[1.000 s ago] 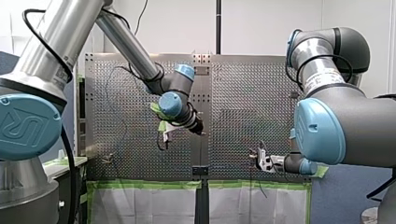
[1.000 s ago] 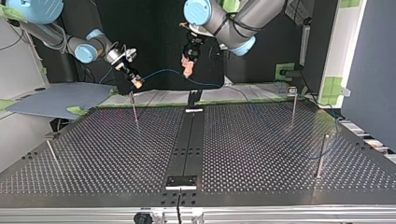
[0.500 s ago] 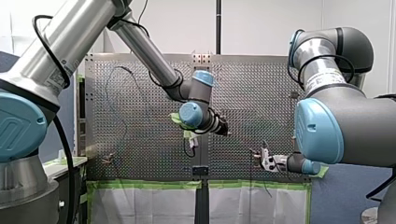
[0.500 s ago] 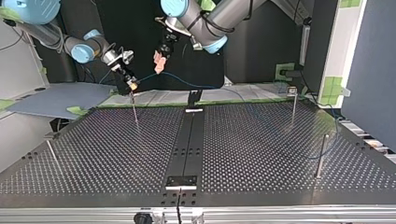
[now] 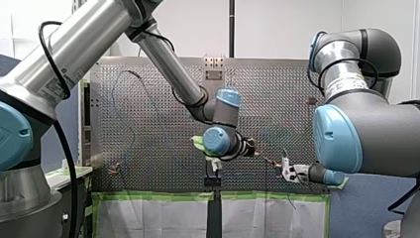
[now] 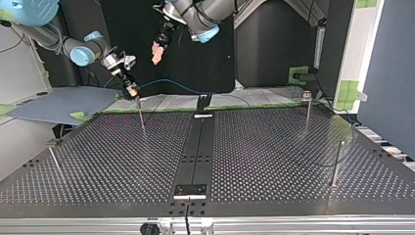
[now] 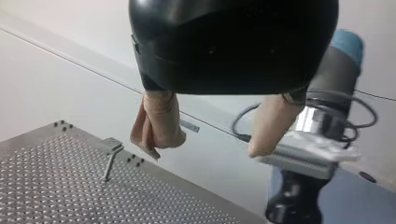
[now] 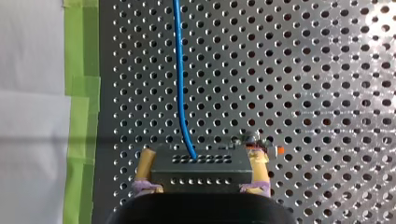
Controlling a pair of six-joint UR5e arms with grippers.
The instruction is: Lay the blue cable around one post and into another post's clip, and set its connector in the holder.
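Yellow pads (image 8: 258,169) of my right gripper (image 8: 201,171) clamp the connector (image 8: 201,161), its blue cable (image 8: 180,84) running ahead over the worktop (image 6: 269,147). My left gripper (image 7: 210,142) hangs spread, empty. Routing seems in hand; next, guide the cable onto the nearby post (image 6: 142,120).

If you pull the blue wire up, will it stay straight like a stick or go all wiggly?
Probably wiggly: the blue cable bends in loose curves from my right claw across the table. It looks thin, so likely light. It probably won't slip, as the claw grips its connector block.

Thin blue cable (image 8: 180,84), end in black connector (image 8: 201,170)
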